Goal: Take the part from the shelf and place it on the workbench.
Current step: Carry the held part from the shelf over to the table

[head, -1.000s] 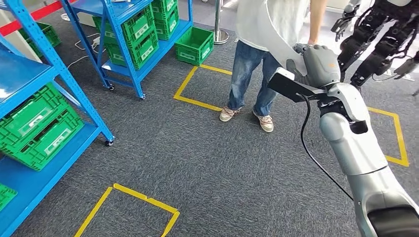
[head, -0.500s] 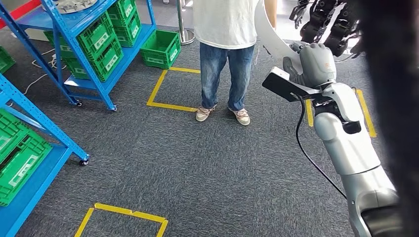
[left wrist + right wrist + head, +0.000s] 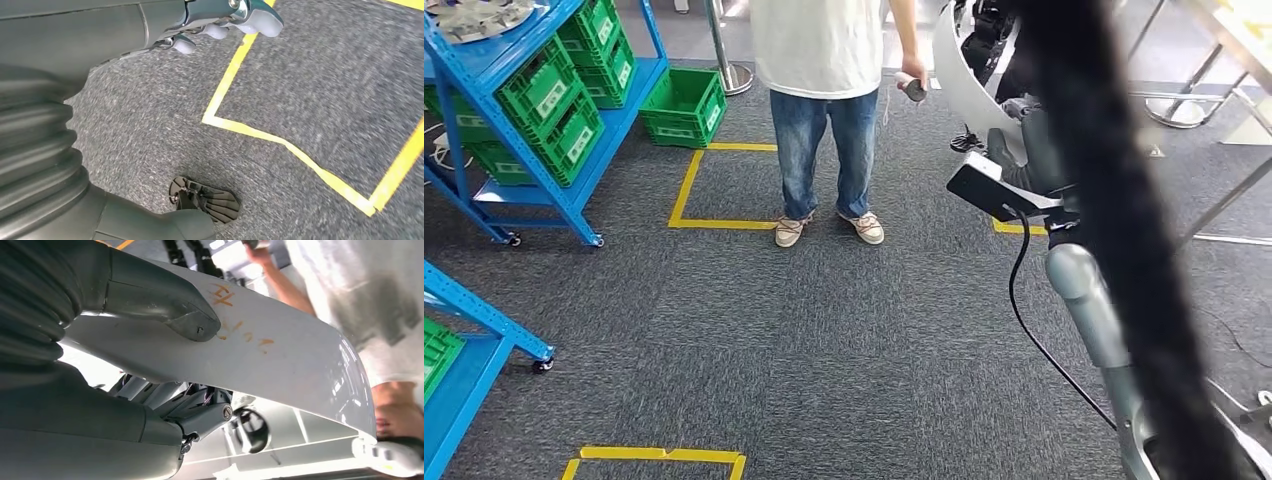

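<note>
The part [image 3: 957, 72] is a white curved panel, held up at the right of the head view. My right hand [image 3: 1032, 150] grips its lower end, half hidden behind a dark blurred band [image 3: 1114, 230] close to the camera. In the right wrist view the thumb [image 3: 172, 307] presses on the panel [image 3: 285, 357], which bears orange marks, with the fingers underneath. My left hand [image 3: 220, 22] hangs above the carpet with its fingers loosely apart and nothing in them. A blue shelf [image 3: 486, 62] stands at the far left. A light table edge [image 3: 1239, 30] shows at the top right.
A person [image 3: 819, 50] stands just ahead on the grey carpet, holding a small device [image 3: 911, 87]. Green crates [image 3: 554, 100] fill the blue shelf, and one [image 3: 682, 105] sits on the floor. Yellow tape squares [image 3: 686, 185] mark the carpet. Another blue rack's foot [image 3: 494, 325] stands near left.
The camera has swung to the right, so shelves and person slid left in the picture. The dark blurred band now crosses my right arm. My right hand still holds the panel.
</note>
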Controlling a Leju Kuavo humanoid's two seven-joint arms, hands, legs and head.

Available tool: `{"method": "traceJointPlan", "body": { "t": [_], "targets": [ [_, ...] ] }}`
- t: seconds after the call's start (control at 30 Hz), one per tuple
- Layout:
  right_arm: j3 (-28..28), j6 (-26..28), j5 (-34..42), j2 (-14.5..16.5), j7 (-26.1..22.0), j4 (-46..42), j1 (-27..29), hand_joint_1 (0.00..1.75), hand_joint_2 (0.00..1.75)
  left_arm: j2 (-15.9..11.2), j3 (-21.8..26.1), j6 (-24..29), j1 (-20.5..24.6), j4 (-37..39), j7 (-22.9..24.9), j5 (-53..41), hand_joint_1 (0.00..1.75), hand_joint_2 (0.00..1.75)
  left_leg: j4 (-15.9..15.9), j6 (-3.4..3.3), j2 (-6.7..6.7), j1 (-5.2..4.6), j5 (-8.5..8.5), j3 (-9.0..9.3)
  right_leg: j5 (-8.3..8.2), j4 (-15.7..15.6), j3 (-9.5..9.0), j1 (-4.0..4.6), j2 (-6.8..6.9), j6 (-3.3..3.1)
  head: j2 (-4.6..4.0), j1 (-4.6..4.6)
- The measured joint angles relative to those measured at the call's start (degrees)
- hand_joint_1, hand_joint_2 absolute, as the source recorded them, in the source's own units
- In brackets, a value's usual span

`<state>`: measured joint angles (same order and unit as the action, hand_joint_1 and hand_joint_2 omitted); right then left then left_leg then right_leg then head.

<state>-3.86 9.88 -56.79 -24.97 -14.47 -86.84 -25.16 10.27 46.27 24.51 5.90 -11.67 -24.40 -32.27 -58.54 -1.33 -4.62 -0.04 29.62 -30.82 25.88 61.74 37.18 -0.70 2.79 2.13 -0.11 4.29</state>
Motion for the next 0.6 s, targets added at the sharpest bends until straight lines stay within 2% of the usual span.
{"method": "traceJointPlan", "body": {
  "t": [0.03,0.07,0.13,0.17,0.2,0.27,0.3,0.33,0.37,0.4,0.43,0.47,0.5,0.53,0.57,0.6],
  "targets": [
    [0.1,0.1,0.2,-0.3,0.0,-0.3,0.3,1.75,1.75,0.0,0.0,0.0,0.1,0.0,0.1,-0.1,0.00,1.75,-0.1,0.26,-0.57,-0.16,0.23,0.14,-0.61,-2.4,-1.21,0.27,0.79,-0.41,0.00,0.01],
    [0.2,0.1,0.4,-0.5,-0.1,-0.5,0.5,1.75,1.75,0.0,0.0,0.0,0.1,0.0,0.1,-0.2,0.00,1.75,0.0,0.55,-1.16,-0.29,0.43,0.30,-0.68,-3.3,-1.60,0.51,1.06,-0.78,0.00,0.02],
    [0.5,-0.1,1.2,-1.2,-0.1,-1.0,1.2,1.75,1.75,0.1,0.0,-0.1,0.4,0.0,0.2,-0.3,0.00,1.75,0.1,1.13,-2.16,-0.36,0.76,0.66,-0.83,-3.4,-1.50,0.49,-0.44,-1.35,0.00,0.02],
    [0.9,-0.5,2.0,-1.8,-0.1,-1.4,1.5,1.75,1.75,0.2,0.0,-0.2,0.5,0.0,0.3,-0.5,0.00,1.75,-0.2,1.43,-1.54,-0.30,1.18,0.64,-0.92,-3.6,-1.52,0.29,-1.09,-1.63,0.00,0.01],
    [1.3,-1.0,2.8,-2.4,-0.1,-1.8,1.7,1.75,1.75,0.2,0.0,-0.2,0.6,0.0,0.3,-0.6,0.00,1.75,-1.3,1.70,-0.21,-0.23,2.07,0.24,-1.03,-3.8,-1.57,0.07,-1.65,-1.94,0.00,-0.01],
    [2.1,-2.4,4.6,-3.6,-0.1,-2.7,2.0,1.75,1.75,0.2,0.0,-0.2,0.6,0.0,0.3,-0.9,0.00,1.75,-7.3,2.05,3.20,-0.03,5.41,-2.39,-1.13,-3.9,-1.64,-0.19,-2.73,-2.35,0.00,-0.03],
    [2.4,-3.1,5.4,-4.1,-0.1,-3.1,2.2,1.75,1.75,0.2,0.0,-0.2,0.5,0.0,0.3,-1.0,0.00,1.75,-11.4,2.12,4.04,0.02,7.23,-4.29,-1.12,-3.9,-1.63,-0.19,-3.35,-2.44,0.00,-0.04],
    [2.7,-3.5,5.9,-4.6,0.0,-3.5,2.5,1.75,1.75,0.2,0.0,-0.2,0.4,0.0,0.3,-1.0,0.00,1.75,-14.9,2.17,4.34,0.05,8.35,-6.03,-1.11,-3.9,-1.63,-0.19,-4.09,-2.46,0.00,-0.03],
    [3.0,-3.7,6.3,-5.0,0.0,-3.8,2.8,1.75,1.75,0.2,0.0,-0.2,0.3,0.0,0.3,-1.1,0.00,1.75,-16.6,2.18,4.42,0.07,8.40,-7.06,-1.10,-3.9,-1.64,-0.19,-4.85,-2.46,0.00,-0.03],
    [3.3,-3.9,6.5,-5.5,0.1,-4.0,3.0,1.75,1.75,0.2,0.0,-0.2,0.2,0.0,0.3,-1.1,0.00,1.75,-16.2,2.16,4.51,0.12,7.29,-7.09,-1.11,-3.8,-1.65,-0.23,-5.66,-2.42,0.00,-0.03],
    [3.6,-4.0,6.6,-5.9,0.1,-4.3,3.2,1.75,1.75,0.2,0.0,-0.2,0.2,0.0,0.2,-1.2,0.00,1.75,-13.4,2.13,4.90,0.23,5.18,-6.06,-1.10,-3.7,-1.66,-0.29,-6.49,-2.33,0.00,-0.03],
    [3.8,-4.0,6.7,-6.2,0.1,-4.6,3.3,1.75,1.75,0.1,0.0,-0.2,0.2,0.0,0.2,-1.3,0.00,1.75,-9.4,2.07,5.85,0.40,2.86,-4.42,-1.08,-3.6,-1.64,-0.39,-7.30,-2.16,0.00,-0.02],
    [4.0,-4.1,6.9,-6.5,0.1,-4.8,3.3,1.75,1.75,0.1,0.0,-0.2,0.2,0.0,0.2,-1.3,0.00,1.75,-5.6,2.01,7.26,0.58,1.25,-2.79,-1.05,-3.4,-1.53,-0.41,-8.14,-1.85,0.00,-0.02],
    [4.2,-4.2,7.0,-6.7,0.1,-5.1,3.3,1.75,1.75,0.0,0.0,-0.2,0.2,0.0,0.1,-1.4,0.00,1.75,-2.8,1.91,8.46,0.70,0.34,-1.59,-1.07,-3.2,-1.34,-0.46,-8.95,-1.44,0.00,-0.01],
    [4.3,-4.4,7.1,-7.0,0.1,-5.3,3.3,1.75,1.75,0.0,0.0,-0.2,0.2,0.0,0.1,-1.4,0.00,1.75,-1.4,1.69,9.19,0.69,0.22,-1.02,-1.15,-3.2,-1.13,-0.55,-9.71,-0.97,0.00,-0.01],
    [4.3,-4.5,7.2,-7.3,0.1,-5.5,3.3,1.75,1.75,0.0,0.0,-0.2,0.2,0.0,0.2,-1.4,0.00,1.75,-1.1,1.40,9.17,0.57,0.46,-0.78,-1.34,-3.3,-0.93,-0.66,-10.50,-0.45,0.00,-0.01]
  ]
}}
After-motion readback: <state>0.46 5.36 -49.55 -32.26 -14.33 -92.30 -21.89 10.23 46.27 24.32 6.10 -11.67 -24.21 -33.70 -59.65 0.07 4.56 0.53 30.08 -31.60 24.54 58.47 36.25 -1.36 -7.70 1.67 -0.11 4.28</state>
